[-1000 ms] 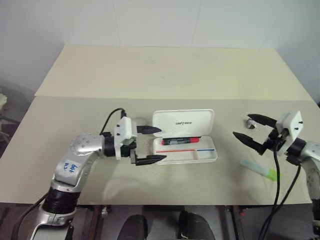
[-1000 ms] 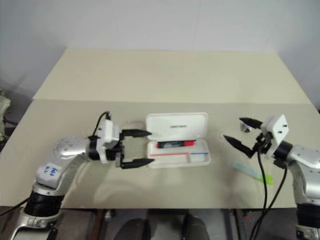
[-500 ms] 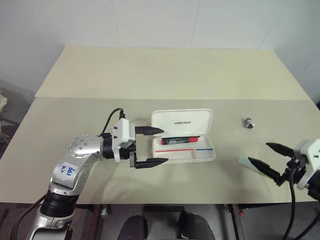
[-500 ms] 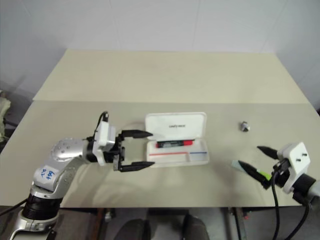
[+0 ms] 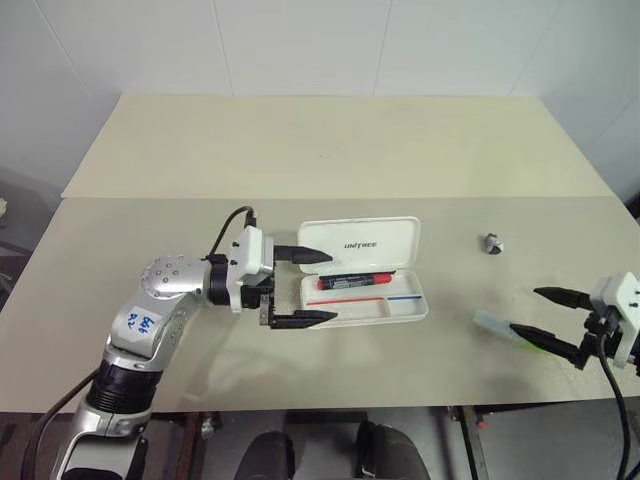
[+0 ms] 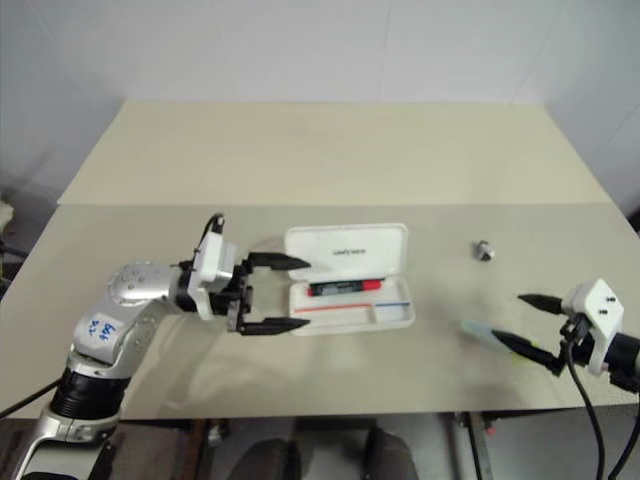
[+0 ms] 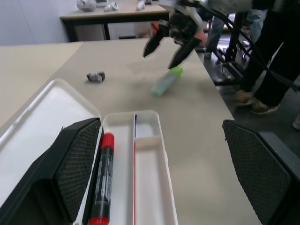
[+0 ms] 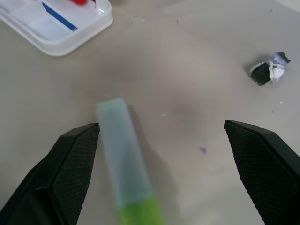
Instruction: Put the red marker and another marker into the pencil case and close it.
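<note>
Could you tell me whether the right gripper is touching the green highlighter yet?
Apart: in the right wrist view, the open right gripper shows bare table between the highlighter and its fingers.

Robot test lab: bare beige table [image 5: 330, 150], white tiled wall [image 5: 300, 45], cabling, bystander's legs [image 7: 274, 51].

Even, diffuse overhead lighting; the matte beige counter [image 5: 330, 150] shows no glare, and shadows fall soft and faint beneath the open white plastic pencil case [image 5: 362, 272]. Head views sharp — right-eye view slightly hazier. Wrist views: near black fingers [image 8: 70, 164] loom large and the far background blurs.
</note>
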